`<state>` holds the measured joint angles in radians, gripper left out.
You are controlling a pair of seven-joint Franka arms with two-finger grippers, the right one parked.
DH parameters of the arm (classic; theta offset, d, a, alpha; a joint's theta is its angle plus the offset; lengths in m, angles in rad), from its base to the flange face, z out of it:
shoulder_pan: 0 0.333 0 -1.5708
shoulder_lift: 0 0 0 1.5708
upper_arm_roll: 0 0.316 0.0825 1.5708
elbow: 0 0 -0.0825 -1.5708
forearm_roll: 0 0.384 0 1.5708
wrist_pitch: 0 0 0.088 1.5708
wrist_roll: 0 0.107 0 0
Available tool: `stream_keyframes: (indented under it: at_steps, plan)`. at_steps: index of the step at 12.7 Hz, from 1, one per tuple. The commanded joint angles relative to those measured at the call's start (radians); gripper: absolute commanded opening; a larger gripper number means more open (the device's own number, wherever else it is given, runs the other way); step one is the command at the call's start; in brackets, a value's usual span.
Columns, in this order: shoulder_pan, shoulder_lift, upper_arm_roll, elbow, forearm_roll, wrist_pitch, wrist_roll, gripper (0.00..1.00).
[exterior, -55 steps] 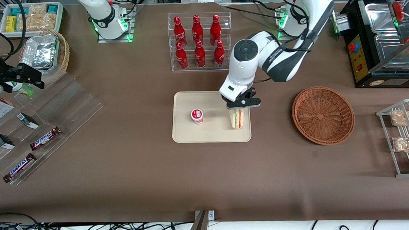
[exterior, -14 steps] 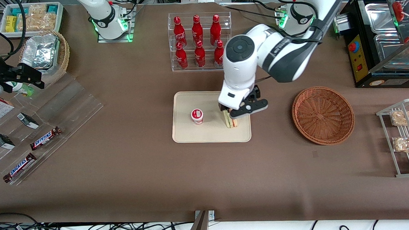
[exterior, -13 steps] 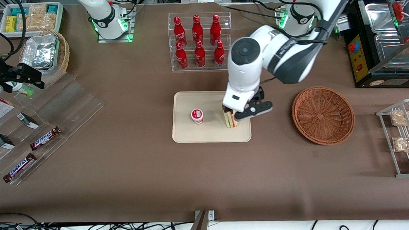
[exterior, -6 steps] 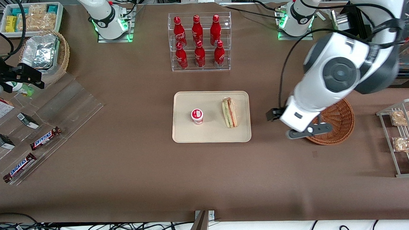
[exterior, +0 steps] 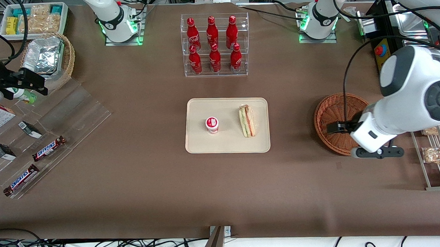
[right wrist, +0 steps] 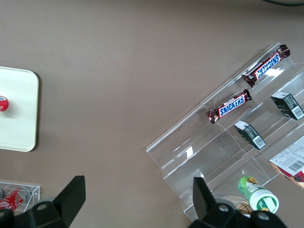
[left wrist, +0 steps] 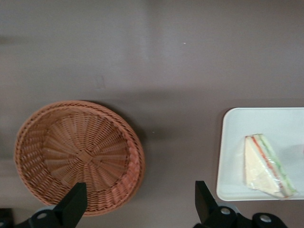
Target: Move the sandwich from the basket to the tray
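From the front, the sandwich (exterior: 246,121) lies on its side on the cream tray (exterior: 227,145) at mid-table, on the part of the tray toward the working arm's end, with its striped filling edge showing; a small red-lidded cup (exterior: 212,124) stands on the same tray just beside it, toward the parked arm's end. The reddish-brown basket (exterior: 332,112) sits well apart from the tray, toward the working arm's end, and holds nothing. The left arm's gripper (exterior: 378,152) hangs high above the basket, partly hidden under the white wrist, gripping nothing. Farther from the camera than the tray, a clear rack of red bottles (exterior: 213,45) stands upright, and candy bars (exterior: 49,148) lie on a clear stepped display toward the parked arm's end. In the left wrist view, two dark fingers (left wrist: 71,209) stand spread wide apart with part of the basket and bare brown table between them; the basket (left wrist: 33,147) is bare inside, and the sandwich (left wrist: 266,166) rests flat in a rounded corner of the tray (left wrist: 232,156). The right wrist view takes in a tray corner (right wrist: 19,118) with the cup (right wrist: 4,103) at the frame's edge, and the candy bars (right wrist: 228,107).
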<state>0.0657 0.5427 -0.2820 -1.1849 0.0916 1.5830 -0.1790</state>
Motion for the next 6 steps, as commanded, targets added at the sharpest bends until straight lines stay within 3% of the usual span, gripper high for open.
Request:
stream_keyframes:
  at_steps: [1,3,6]
  plan:
    - [-0.07,-0.013,0.14,0.011,-0.03,-0.026,0.114,1.0]
    - [-0.116,-0.015,0.234,0.011,-0.021,-0.026,0.139,1.0]
    - [-0.107,-0.013,0.248,0.008,-0.033,-0.021,0.139,1.0]
